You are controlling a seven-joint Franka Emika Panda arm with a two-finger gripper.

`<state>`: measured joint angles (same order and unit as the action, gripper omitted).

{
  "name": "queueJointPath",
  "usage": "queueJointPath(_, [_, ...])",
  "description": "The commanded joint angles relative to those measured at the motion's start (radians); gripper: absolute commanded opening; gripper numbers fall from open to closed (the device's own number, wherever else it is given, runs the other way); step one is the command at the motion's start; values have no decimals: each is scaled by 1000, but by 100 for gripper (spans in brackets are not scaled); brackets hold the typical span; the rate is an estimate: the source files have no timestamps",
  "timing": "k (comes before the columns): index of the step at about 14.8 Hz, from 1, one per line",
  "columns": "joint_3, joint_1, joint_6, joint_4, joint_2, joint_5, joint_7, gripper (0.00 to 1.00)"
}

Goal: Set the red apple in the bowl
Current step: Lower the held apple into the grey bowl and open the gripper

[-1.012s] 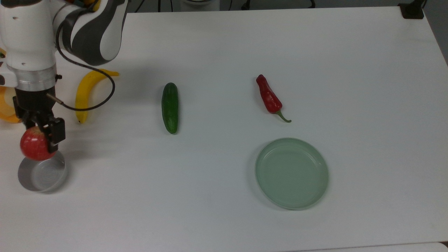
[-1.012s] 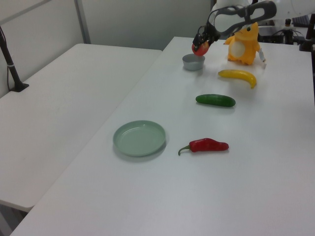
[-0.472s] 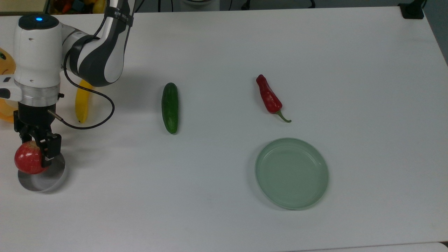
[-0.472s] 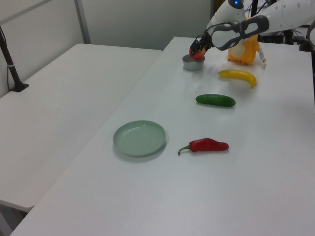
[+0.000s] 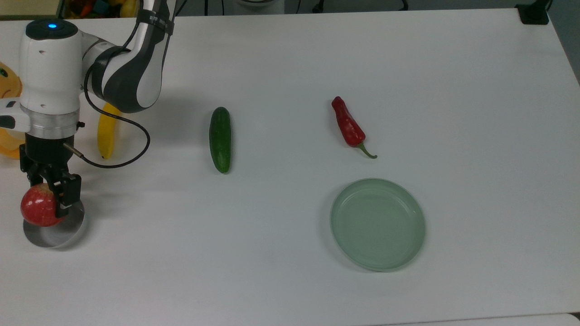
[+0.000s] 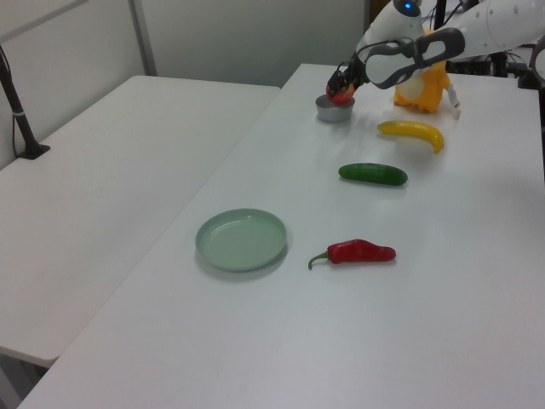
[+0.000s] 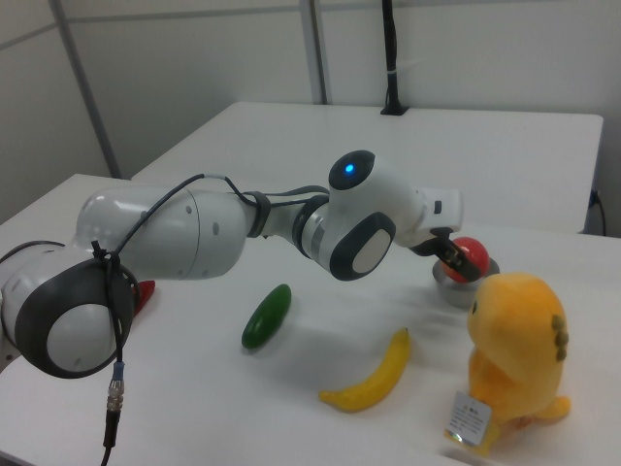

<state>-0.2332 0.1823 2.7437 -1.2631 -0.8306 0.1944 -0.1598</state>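
The red apple is held clamped by the end effector just over the bowl, so only lowering and release are judged to remain.

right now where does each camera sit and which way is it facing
Top view: overhead, looking straight down at the table; the arm enters at the top view's upper left, and the gripper holds the red apple over the bowl.
Left view: raised, beyond the pale green plate, looking along the table toward the arm at the far end.
Right view: close behind the arm, by the yellow toy, looking over the banana.
Shared: all three show the cucumber and the apple at the bowl.
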Motion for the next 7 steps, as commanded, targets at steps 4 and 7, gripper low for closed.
queueJointPath(4, [23,0,83,14,-31,20,-7,54])
queueJointPath(7, [23,0,85,11,-31,20,-7,71])
